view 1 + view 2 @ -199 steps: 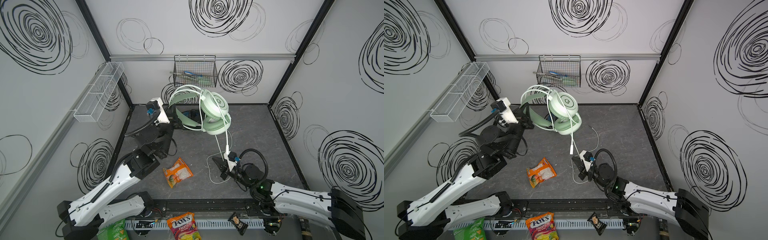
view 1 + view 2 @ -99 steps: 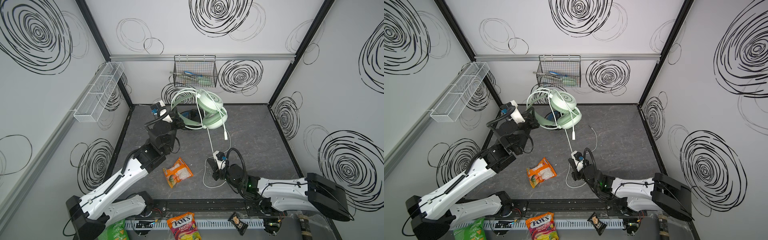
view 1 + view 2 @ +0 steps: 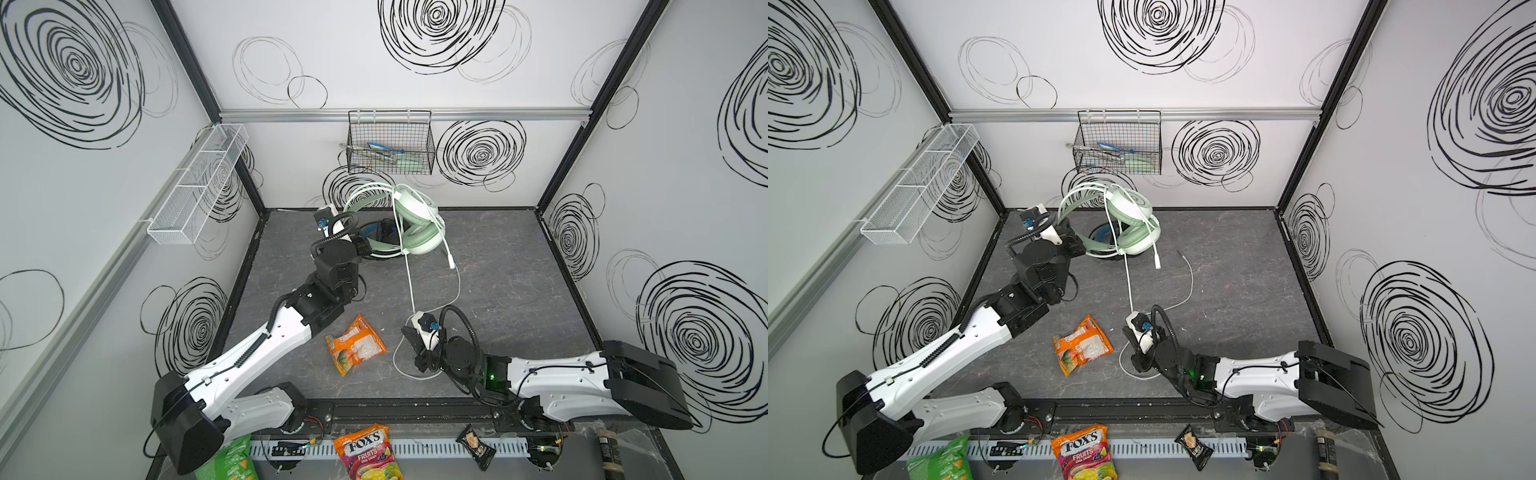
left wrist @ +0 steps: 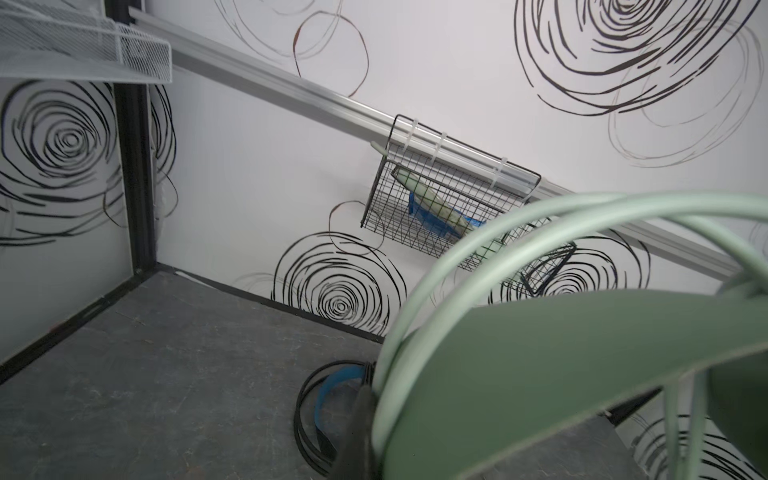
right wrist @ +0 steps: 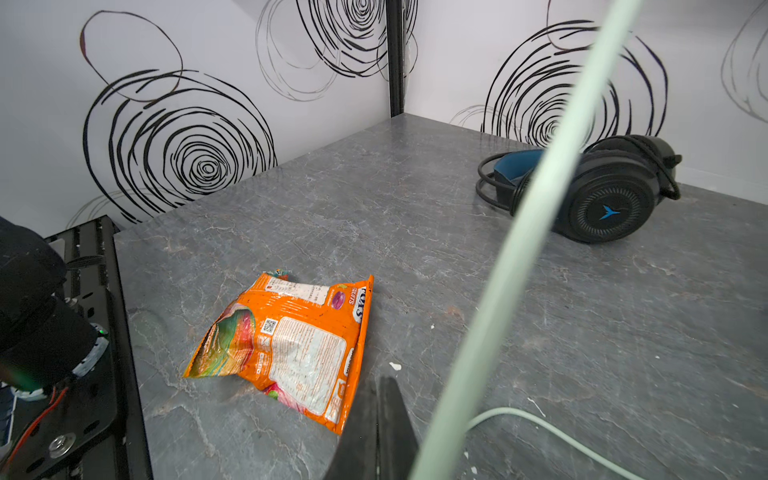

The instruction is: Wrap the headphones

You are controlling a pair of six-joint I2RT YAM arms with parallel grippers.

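Mint-green headset (image 3: 415,224): held up off the counter (image 3: 498,257) near its back edge, hanging over the black headset (image 5: 602,199), ear cups together.
Left pincer (image 3: 363,246): pinched shut on the green headband strap.
Black headset: lying on the counter by the back edge, blue inner band showing, partly hidden under the green pair in both top views.
Right pincer (image 3: 411,337): low near the front edge, pressed together on the whitish cable (image 3: 409,282).
Whitish cable: stretched from the ear cups forward to the right pincer, then looped on the counter.
Orange snack bag (image 3: 355,345): flat near the front edge, between the arms.
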